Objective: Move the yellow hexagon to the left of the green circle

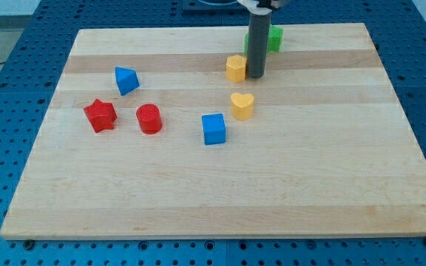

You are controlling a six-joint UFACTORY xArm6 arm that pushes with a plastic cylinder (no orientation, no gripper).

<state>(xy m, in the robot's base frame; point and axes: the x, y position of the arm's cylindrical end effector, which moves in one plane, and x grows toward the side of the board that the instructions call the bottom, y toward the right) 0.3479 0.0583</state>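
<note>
The yellow hexagon (236, 68) lies on the wooden board near the view's top, a little right of centre. My tip (256, 76) stands right beside it, touching or nearly touching its right side. A green block (274, 38) sits above and to the right of the tip, largely hidden behind the rod, so its shape cannot be made out.
A yellow heart (242, 106) lies just below the hexagon. A blue cube (214, 128) sits below-left of the heart. A blue triangular block (126, 80), a red star (100, 115) and a red cylinder (149, 118) lie at the view's left. The board's top edge (198, 30) is close.
</note>
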